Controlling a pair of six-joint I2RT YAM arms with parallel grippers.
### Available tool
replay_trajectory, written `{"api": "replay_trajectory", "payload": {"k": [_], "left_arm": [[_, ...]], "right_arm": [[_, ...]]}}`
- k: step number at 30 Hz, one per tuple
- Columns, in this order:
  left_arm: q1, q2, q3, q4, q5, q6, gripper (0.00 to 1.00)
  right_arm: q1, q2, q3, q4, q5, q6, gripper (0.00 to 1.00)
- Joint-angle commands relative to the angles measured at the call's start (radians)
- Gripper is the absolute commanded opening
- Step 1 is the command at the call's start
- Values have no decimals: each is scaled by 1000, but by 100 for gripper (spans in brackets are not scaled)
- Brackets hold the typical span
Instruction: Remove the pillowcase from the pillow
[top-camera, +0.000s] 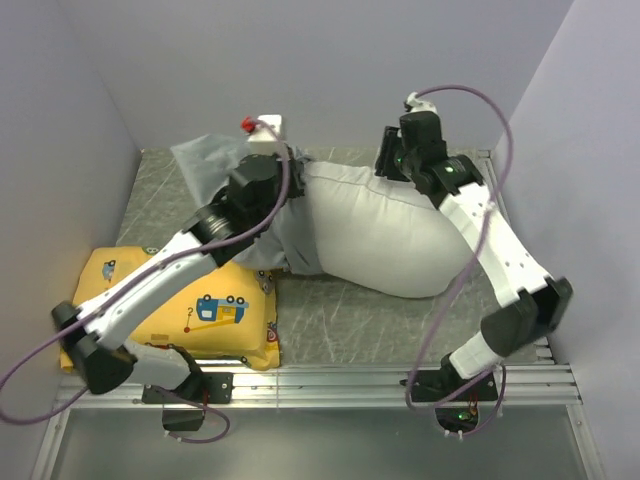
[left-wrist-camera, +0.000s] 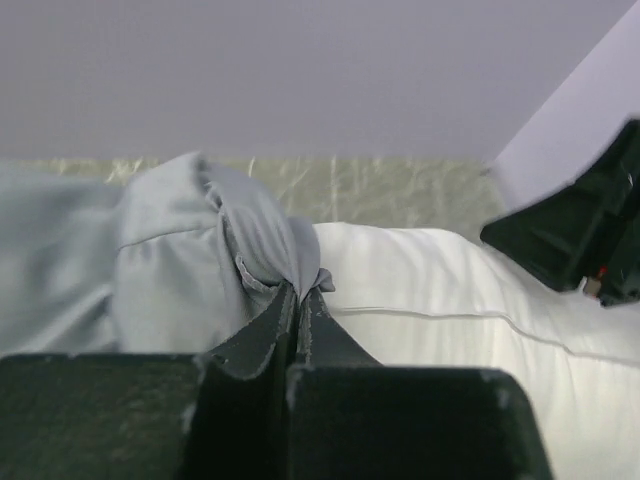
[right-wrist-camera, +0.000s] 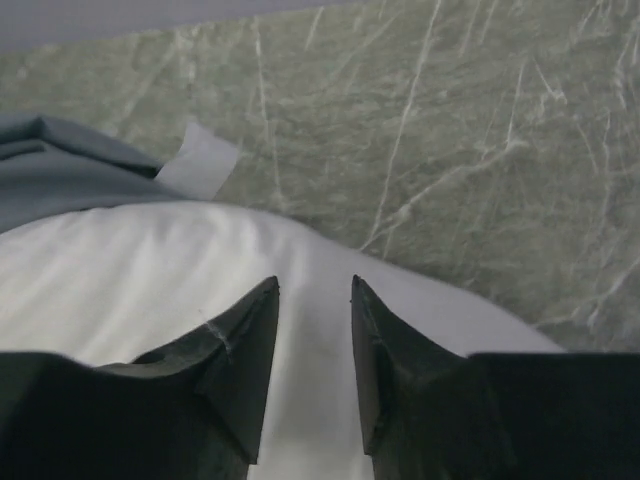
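The white pillow lies across the middle of the table, also in the left wrist view and the right wrist view. The grey pillowcase is bunched at its left end and trails to the back left. My left gripper is shut on a fold of the pillowcase, its tips pinching the cloth beside the pillow. My right gripper is at the pillow's back edge; it is open with white pillow cloth between its fingers. Grey pillowcase shows to its left.
A yellow cushion with cartoon vehicles lies at the front left under my left arm. A small white tag lies on the green-grey table by the pillow. Lilac walls stand close at back and sides; a metal rail runs along the front.
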Motion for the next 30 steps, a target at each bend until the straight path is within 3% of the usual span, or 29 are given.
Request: {"api": "replay_trajectory", "payload": {"k": [1, 4, 14, 18, 23, 27, 30], "left_arm": [[55, 143, 66, -36, 63, 21, 0], [120, 224, 48, -19, 179, -11, 0], [206, 387, -32, 88, 293, -71, 6], [214, 425, -6, 96, 313, -74, 9], [215, 455, 32, 97, 336, -75, 12], [214, 484, 80, 90, 348, -72, 13], [215, 508, 110, 81, 350, -68, 13]], "right_arm": [[-13, 130, 0, 51, -30, -23, 53], [-13, 123, -14, 70, -9, -16, 65], [36, -150, -34, 115, 166, -45, 80], [96, -239, -88, 146, 148, -72, 84], [211, -238, -319, 193, 162, -60, 88], [249, -183, -549, 337, 108, 20, 88], [280, -68, -568, 368, 108, 49, 89]]}}
